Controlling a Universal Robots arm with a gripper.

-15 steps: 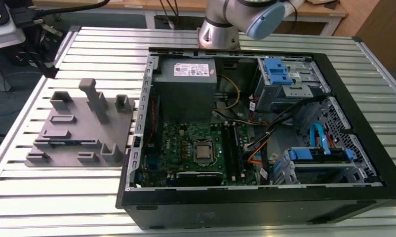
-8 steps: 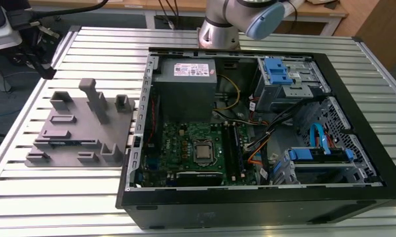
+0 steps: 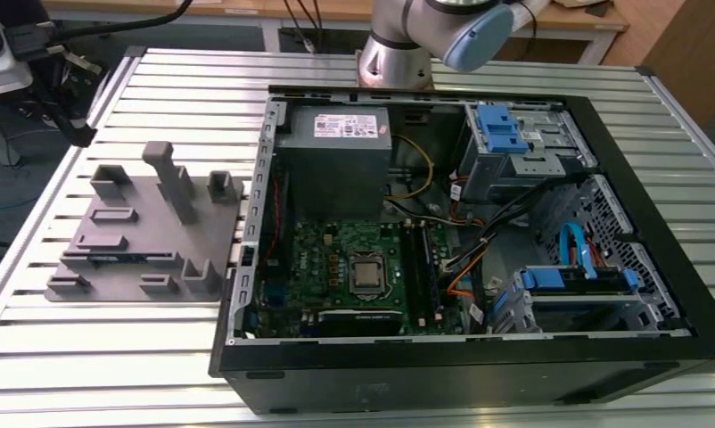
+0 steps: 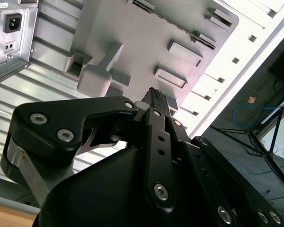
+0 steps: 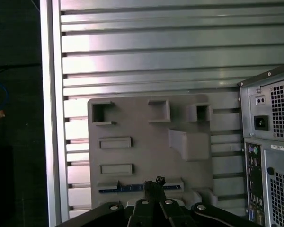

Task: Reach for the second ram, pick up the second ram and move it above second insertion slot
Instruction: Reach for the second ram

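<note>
Second ram (image 5: 128, 188): thin, flat dark strip, lying in an edge slot of the grey plastic fixture (image 5: 146, 151) | gripper (image 5: 154, 182) hangs above it, I see fingertips pressed together, holding nothing | fixture sits on ribbed metal table (image 5: 156, 56) beside open computer case (image 3: 453, 374)

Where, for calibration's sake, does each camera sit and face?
Exterior view: off-arm, high, looking down on computer case and grey fixture; arm shows.
First wrist view: on the arm, facing down onto grey fixture; claw shows.
Second wrist view: on the arm, slanting past claw toward grey fixture.
All share the grey fixture.
</note>
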